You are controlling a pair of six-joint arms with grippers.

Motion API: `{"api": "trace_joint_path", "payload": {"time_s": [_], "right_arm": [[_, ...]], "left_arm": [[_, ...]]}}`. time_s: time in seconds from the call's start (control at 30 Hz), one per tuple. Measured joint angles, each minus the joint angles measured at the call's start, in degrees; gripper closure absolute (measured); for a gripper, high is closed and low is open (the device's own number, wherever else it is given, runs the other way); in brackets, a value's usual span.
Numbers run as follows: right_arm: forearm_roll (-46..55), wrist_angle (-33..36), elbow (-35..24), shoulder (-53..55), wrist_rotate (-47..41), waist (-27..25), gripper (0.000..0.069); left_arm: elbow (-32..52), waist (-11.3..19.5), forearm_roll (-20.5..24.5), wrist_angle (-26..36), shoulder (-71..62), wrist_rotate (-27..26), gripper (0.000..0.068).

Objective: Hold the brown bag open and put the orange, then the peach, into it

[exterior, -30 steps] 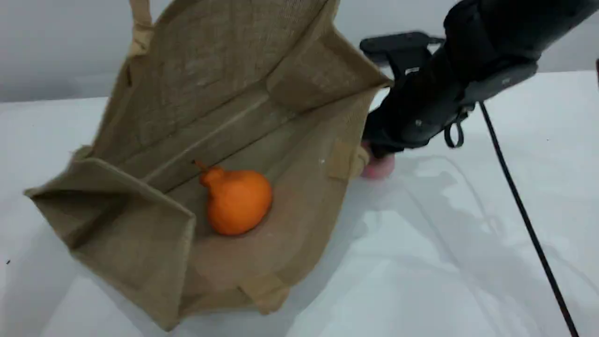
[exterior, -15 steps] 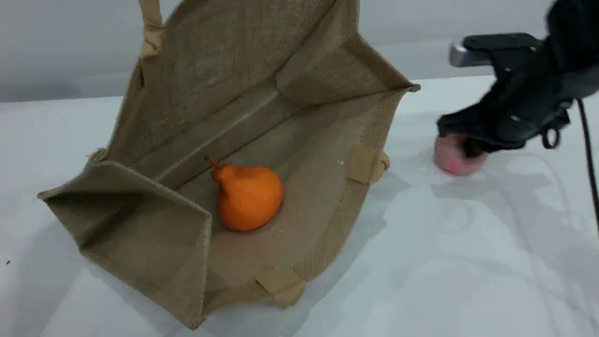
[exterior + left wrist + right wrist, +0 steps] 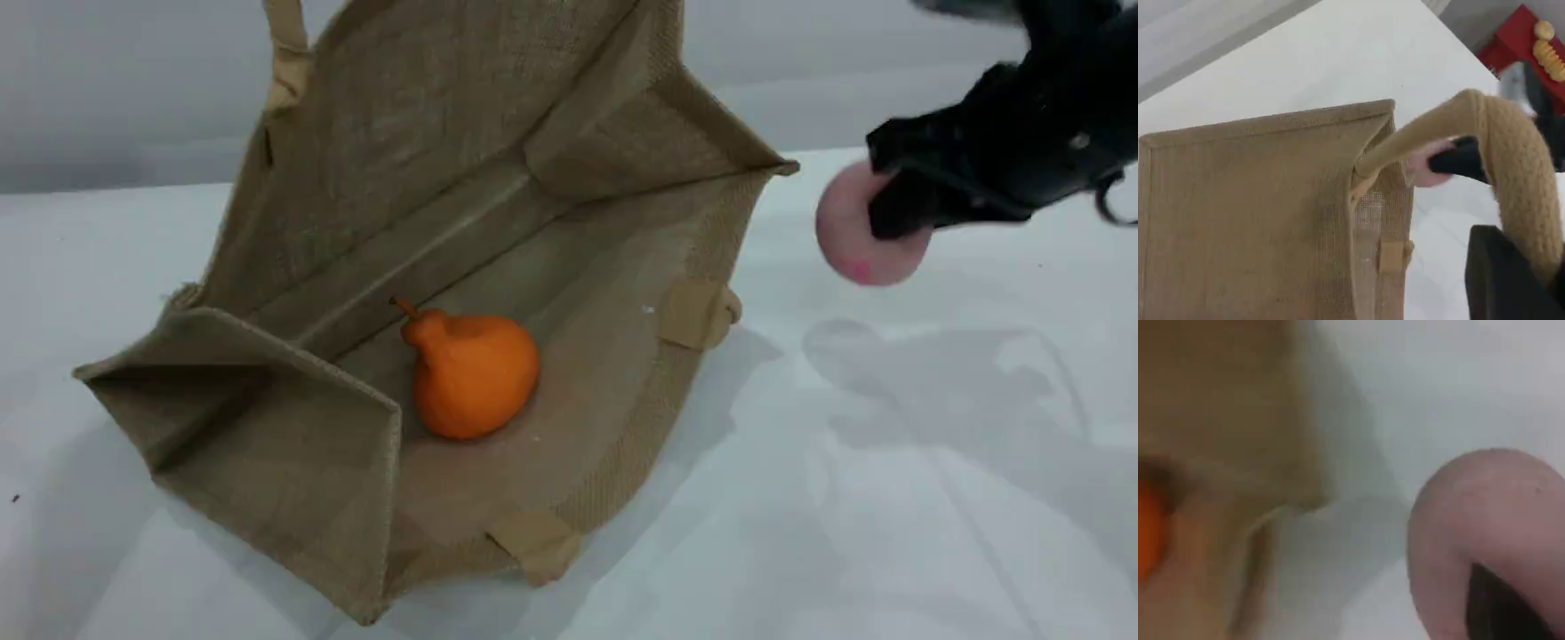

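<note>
Beside brown bag (image 3: pixel 427 178), round pink peach (image 3: pixel 845 244)

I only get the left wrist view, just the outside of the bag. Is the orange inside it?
Observer: Yes. The orange lies inside the brown bag, on its lower side wall.
Operator: Where is the peach?
Observer: The right gripper grips the peach in the air, right of the bag's open mouth.
Operator: Is anything else in the bag?
Observer: No, only the orange shows inside.
</note>
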State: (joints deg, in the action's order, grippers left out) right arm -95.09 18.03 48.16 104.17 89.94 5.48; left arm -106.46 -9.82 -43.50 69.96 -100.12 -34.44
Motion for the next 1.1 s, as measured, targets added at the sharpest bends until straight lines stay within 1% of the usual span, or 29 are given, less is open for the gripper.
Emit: {"api": "trace_joint_path", "payload": {"time_s": [0.1,0.2,0.27,0.33,0.43,0.57,0.67,0.77,0.87,0.97,1.1], "right_arm": [[4.4,4.9,-3.4,-5.7,-0.7,0.2,0.0669],[8.7,13.0,-4.5,-10.6,-4.7,0.2,0.0669],[9.2,17.7,-4.5,-13.2,-6.4,0.2,0.0669],[9.3,21.1,-4.5,-14.8,-7.0,0.2,0.0669],[8.4,23.7,-4.4,-15.1,-7.8,0.8,0.0669],[5.5,23.4,-4.4,-15.0,-7.2,5.2,0.0669],[1.7,18.5,-4.4,-14.9,-5.7,10.6,0.0669],[-3.7,13.0,-4.4,-14.0,-2.0,16.4,0.0669],[-4.9,8.7,-3.6,-11.8,0.1,21.6,0.0669],[-5.0,8.4,-1.9,-8.7,0.1,24.8,0.0669],[-5.0,8.8,2.7,-2.9,0.1,26.5,0.0669]], "left_arm": [[0.0,0.0,0.1,0.0,0.0,-0.3,0.0603],[0.0,0.0,0.1,0.0,0.0,-1.5,0.0603],[0.0,0.0,0.0,0.0,0.0,-1.5,0.0603],[0.0,0.0,0.0,0.0,0.0,-1.5,0.0603],[0.0,0.0,0.0,0.0,0.0,-1.7,0.0603],[0.0,0.0,-0.1,0.0,0.0,-2.8,0.0603],[0.0,0.0,-0.1,0.0,0.0,-2.8,0.0603],[0.0,0.0,-0.1,0.0,0.0,-2.8,0.0603],[0.0,0.0,-0.1,0.0,0.0,-2.8,0.0603],[0.0,-0.1,-0.2,0.0,0.0,-2.8,0.0603],[0.0,-0.1,-0.2,0.0,0.0,-2.8,0.0603]]}}
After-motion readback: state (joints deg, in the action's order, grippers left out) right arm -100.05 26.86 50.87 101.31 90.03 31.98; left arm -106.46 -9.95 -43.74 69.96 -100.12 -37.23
